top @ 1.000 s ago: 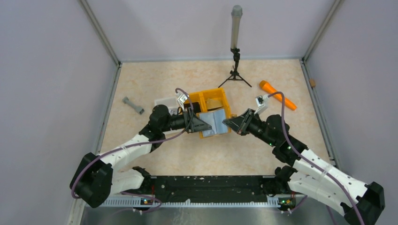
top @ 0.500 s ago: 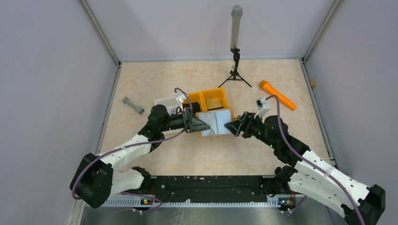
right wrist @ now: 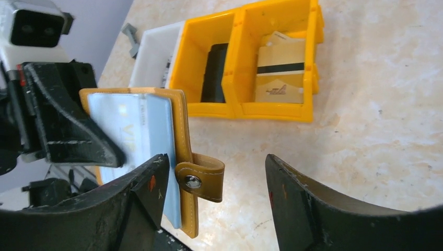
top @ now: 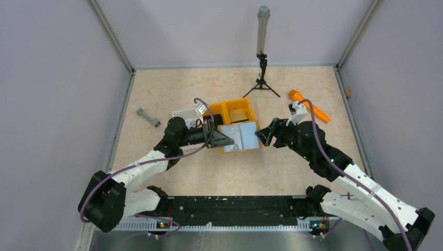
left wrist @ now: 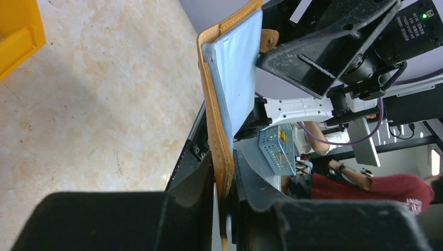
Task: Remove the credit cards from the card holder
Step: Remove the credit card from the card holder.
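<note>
- Our left pincer (left wrist: 223, 172) is clamped shut on the edge of the tan, soft-leather folding card holder (left wrist: 214, 120), holding it up off the pale marbled desk (top: 172, 89) in front of the bright orange plastic two-compartment bin (right wrist: 235, 107).
- The holder is hanging open, its inner face turned up toward the overhead camera, with a snap-button strap tab (right wrist: 201, 180) sticking out toward our right arm.
- The pale blue-grey plastic card sleeves are sitting inside the holder, overlapped flat against its inner face. We cannot count them.
- Our right pincer (right wrist: 215, 178) is spread wide and gripping nothing. Its jaws are standing either side of the strap tab, the left one just beside the lower corner of the sleeves, though we cannot tell whether it is touching them.
- A pale gold card with a dark stripe (right wrist: 279, 73) is lying in the bin compartment farther from the white tray (right wrist: 154, 57). We are reading it as a card already out of the holder, but that is a judgement.
- So we are judging the task as partly done at most: the holder is opened and presented, but any cards left in its sleeves are not yet pulled.
- What is left is closing the right pincer on the edge of any card left in the sleeves and drawing it free.
</note>
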Controlling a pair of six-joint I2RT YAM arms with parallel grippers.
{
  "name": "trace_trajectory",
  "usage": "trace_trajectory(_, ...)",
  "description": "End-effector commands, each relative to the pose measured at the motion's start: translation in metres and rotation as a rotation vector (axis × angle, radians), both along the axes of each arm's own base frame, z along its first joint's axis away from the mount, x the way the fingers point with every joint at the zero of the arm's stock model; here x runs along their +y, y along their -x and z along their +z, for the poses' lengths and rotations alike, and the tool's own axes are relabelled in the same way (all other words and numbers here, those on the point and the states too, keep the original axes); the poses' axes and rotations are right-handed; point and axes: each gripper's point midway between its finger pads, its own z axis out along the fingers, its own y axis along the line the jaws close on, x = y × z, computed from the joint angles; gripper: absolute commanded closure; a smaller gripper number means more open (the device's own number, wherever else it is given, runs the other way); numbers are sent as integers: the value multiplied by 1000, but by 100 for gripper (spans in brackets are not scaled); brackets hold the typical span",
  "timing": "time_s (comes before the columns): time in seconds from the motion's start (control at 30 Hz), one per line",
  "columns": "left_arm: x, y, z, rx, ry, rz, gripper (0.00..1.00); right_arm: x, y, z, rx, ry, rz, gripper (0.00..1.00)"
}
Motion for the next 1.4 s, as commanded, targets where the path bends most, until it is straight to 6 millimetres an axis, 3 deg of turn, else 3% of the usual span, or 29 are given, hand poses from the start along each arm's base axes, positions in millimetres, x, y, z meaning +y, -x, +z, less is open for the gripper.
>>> trace_trajectory(0.0,1,1,16,-84,45,-11,94,17,12,31,-89,-103,126,29)
trace_trajectory(0.07,0,2,18,-81,49,-17,94,31,20,39,-98,-168,201,13)
trace_trajectory(0.1,0,2,18,-80,53,-18,94,37,23,40,-91,-191,231,10)
trace_trajectory(0.2,-1,3,22,-76,68,-33,94,54,27,37,-57,-225,306,8)
trace_trajectory(0.33,-2,3,23,-75,73,-36,94,62,24,29,-29,-224,325,8)
trace_trajectory(0.57,-3,3,30,-88,99,-47,93,74,23,13,28,-230,356,28)
trace_trajectory(0.77,-5,4,39,-81,161,-71,90,86,30,13,34,-280,413,31)
trace_trajectory(0.87,-5,6,44,-81,188,-82,85,85,30,10,35,-267,411,55)
trace_trajectory(0.9,-5,6,46,-82,195,-85,83,84,30,8,38,-258,408,57)
trace_trajectory(1.03,-5,8,49,-91,204,-90,75,82,28,2,46,-235,395,57)
trace_trajectory(1.17,-5,8,50,-92,210,-94,67,83,29,0,53,-232,403,43)
trace_trajectory(1.3,-5,11,53,-94,226,-106,68,87,27,-1,64,-228,410,44)
trace_trajectory(1.37,-4,11,54,-94,231,-110,76,88,27,-2,68,-231,412,51)
